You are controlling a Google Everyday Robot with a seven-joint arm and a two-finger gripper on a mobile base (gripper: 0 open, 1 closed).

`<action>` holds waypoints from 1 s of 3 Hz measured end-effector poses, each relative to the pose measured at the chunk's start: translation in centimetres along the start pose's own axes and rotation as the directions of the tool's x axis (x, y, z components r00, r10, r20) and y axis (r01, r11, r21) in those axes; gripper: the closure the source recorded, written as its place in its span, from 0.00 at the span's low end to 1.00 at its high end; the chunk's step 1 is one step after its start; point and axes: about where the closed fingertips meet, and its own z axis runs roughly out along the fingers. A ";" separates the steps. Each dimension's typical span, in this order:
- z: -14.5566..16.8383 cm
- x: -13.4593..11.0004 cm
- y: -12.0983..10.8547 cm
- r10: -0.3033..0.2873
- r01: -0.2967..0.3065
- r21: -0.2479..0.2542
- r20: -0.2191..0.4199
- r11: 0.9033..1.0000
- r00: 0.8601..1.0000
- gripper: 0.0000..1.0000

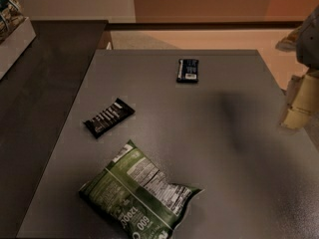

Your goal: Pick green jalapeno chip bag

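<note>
Camera view: green jalapeno chip bag [139,195] lies flat at the near edge of the counter [209,183], left of the middle. It sits diagonally, with the white nutrition panel facing up and white print on the green foil. The foil is crinkled. Nothing touches it.

A black bar [108,117] lies beyond the bag, toward the counter's left edge. It is also diagonal, with white print up, and is apart from the bag.

A second black bar [188,70] lies near the far edge, about mid-width. It is well apart from the first bar and the bag.

The claw [298,103] is pale and partly cut off by the frame. It hangs at the counter's right edge, well apart from the bag and both bars. It holds nothing that shows, and it is spread open.

A soft dark shadow [239,123] falls on the counter toward the right edge.

A darker counter [35,113] runs along the left edge. At its far end stands a white box [15,41] with snack packs in it.
</note>
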 end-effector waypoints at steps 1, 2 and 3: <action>0.0 0.0 0.0 0.000 0.000 0.000 0.000 1.000 1.000 0.00; 0.2 0.1 -0.5 0.030 -0.030 -0.013 -0.001 0.999 1.000 0.00; 1.2 -0.8 0.5 0.055 -0.056 -0.053 -0.026 0.997 0.998 0.00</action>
